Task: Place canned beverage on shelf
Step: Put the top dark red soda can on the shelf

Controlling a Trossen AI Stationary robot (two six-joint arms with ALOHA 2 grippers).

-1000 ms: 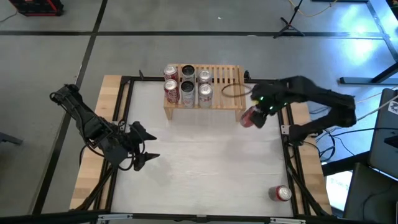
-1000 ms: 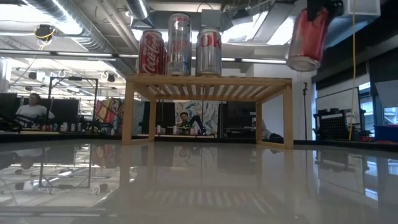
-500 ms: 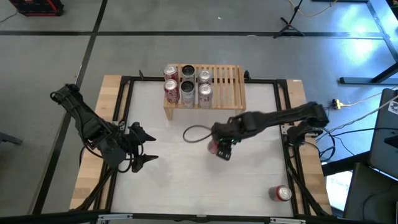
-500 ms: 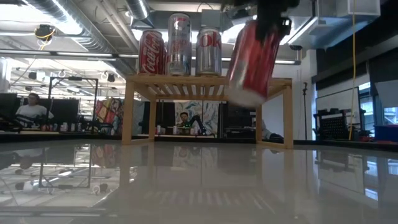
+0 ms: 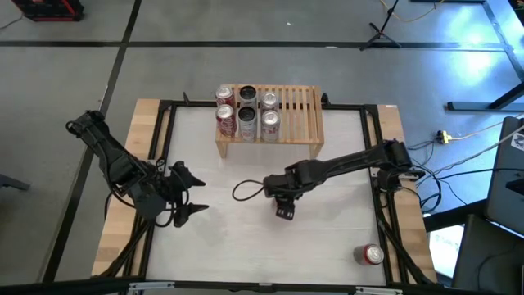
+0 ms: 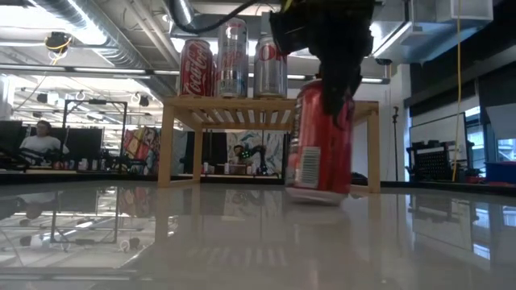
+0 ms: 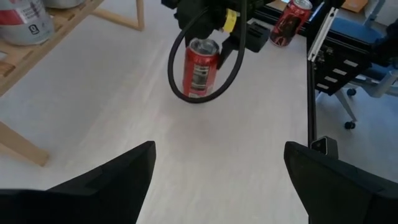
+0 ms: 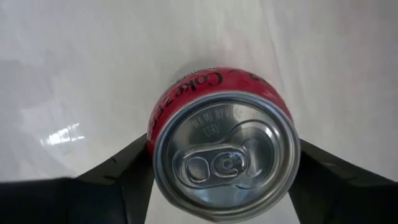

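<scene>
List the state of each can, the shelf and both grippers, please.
Red can: upright, low over the table or on it, held by right gripper.
Spare red can: standing by the table's near right corner.
Shelf: six cans standing, right part free.
Left gripper: open, empty.

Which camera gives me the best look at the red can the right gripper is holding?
The low view: the red can shows full height, near the tabletop under the right gripper. The right wrist view shows only its top. The left wrist view shows it small. In the high view the arm hides it.
</scene>
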